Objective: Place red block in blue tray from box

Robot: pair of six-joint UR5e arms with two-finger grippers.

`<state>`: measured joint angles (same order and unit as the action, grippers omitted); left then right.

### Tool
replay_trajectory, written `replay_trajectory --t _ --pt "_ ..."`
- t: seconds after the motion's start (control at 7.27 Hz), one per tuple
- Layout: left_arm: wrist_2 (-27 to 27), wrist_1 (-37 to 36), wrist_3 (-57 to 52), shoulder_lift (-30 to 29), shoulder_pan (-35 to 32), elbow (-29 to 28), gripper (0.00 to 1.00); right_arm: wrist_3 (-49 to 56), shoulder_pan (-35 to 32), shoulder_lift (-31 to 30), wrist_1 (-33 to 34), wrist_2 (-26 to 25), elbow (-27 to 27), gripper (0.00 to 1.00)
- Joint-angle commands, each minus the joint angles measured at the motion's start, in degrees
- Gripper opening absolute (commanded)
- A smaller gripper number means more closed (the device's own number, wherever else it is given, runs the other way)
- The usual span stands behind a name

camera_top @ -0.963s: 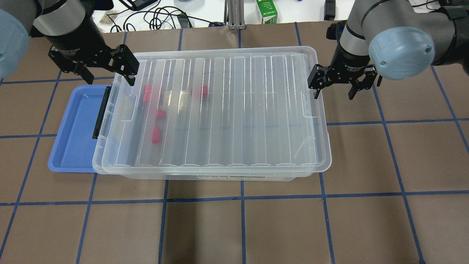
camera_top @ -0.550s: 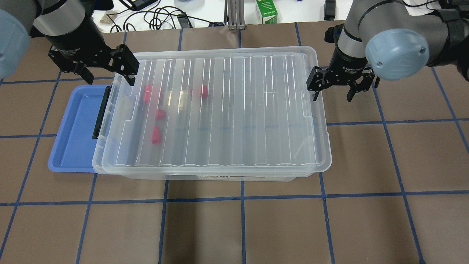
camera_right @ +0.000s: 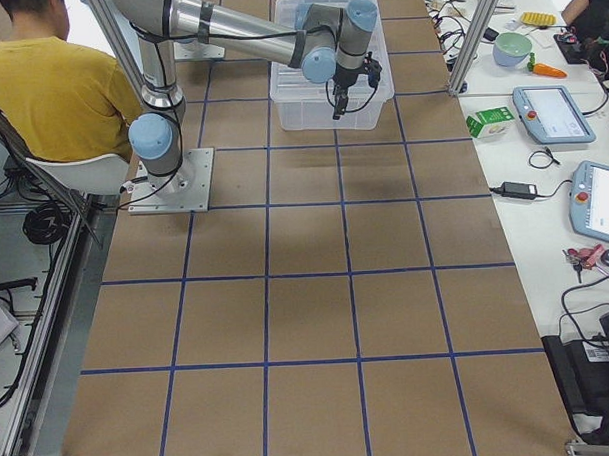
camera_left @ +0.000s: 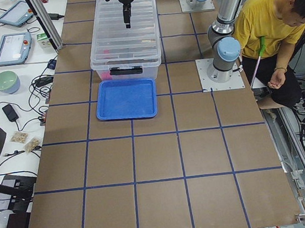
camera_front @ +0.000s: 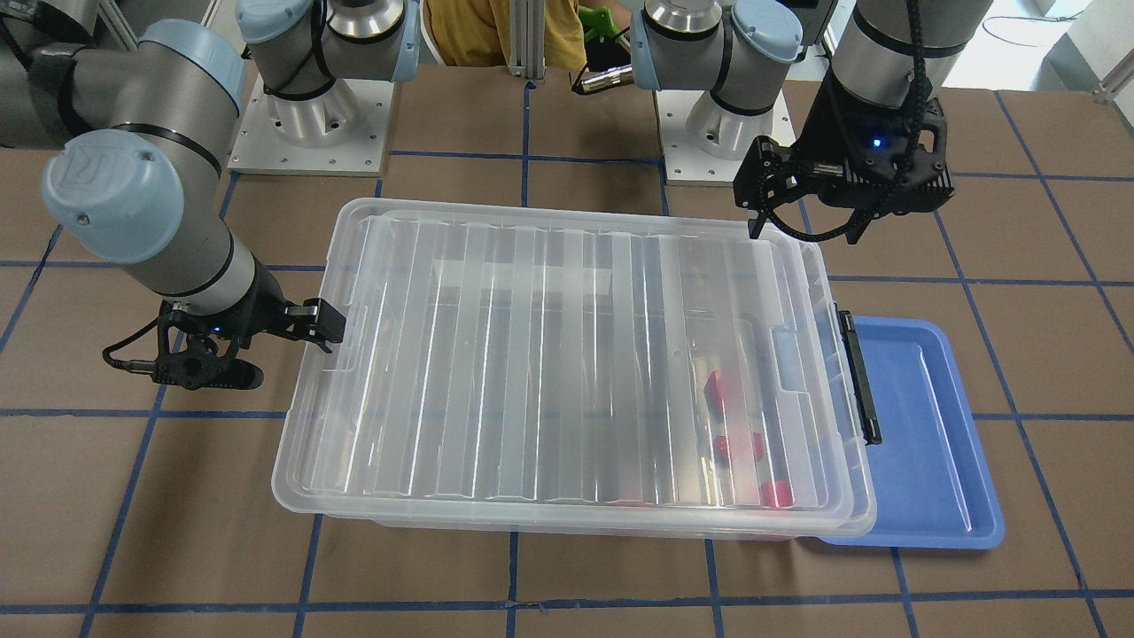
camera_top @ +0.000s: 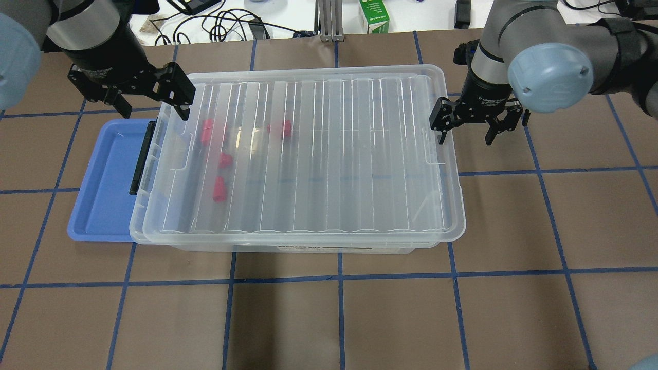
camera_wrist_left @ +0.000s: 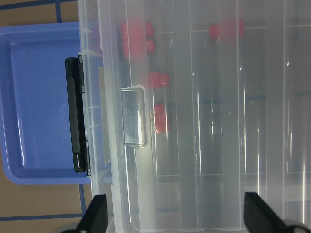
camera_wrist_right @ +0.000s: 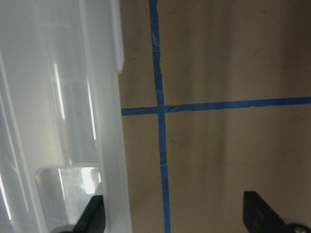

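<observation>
The box (camera_top: 308,154) is a clear bin with its ribbed lid on; it also shows in the front view (camera_front: 567,354). Several red blocks (camera_top: 219,189) lie inside near its left end and show in the left wrist view (camera_wrist_left: 158,80). The blue tray (camera_top: 103,180) lies partly under the box's left end, below the black latch (camera_wrist_left: 77,114). My left gripper (camera_top: 152,112) is open and empty above the box's far left corner. My right gripper (camera_top: 465,139) is open and empty; one finger (camera_wrist_right: 92,213) is over the lid's right rim, the other over the table.
A green carton (camera_top: 373,15) and cables (camera_top: 221,23) lie past the table's far edge. A person in yellow (camera_left: 266,22) sits beside the robot's bases. Brown table with a blue tape grid (camera_top: 339,308) stretches in front of the box.
My right gripper has moved a little down, toward the box's right rim. My left gripper, the box and the tray have not moved.
</observation>
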<state>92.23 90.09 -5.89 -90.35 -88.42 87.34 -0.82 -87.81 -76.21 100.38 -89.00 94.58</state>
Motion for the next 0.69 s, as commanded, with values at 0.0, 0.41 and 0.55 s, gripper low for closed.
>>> replay_trajectory --t 0.0,0.41,0.55 --pt "0.1 0.0 0.0 0.0 0.0 -0.1 1.00 3.2 0.4 0.1 0.2 -0.6 -0.1 1.00" --pt "0.1 0.0 0.0 0.0 0.0 0.0 1.00 6.7 4.4 -0.2 -0.3 -0.7 -0.1 1.00" --pt "0.1 0.0 0.0 0.0 0.0 -0.1 1.00 8.1 5.6 -0.4 -0.3 -0.8 -0.1 1.00"
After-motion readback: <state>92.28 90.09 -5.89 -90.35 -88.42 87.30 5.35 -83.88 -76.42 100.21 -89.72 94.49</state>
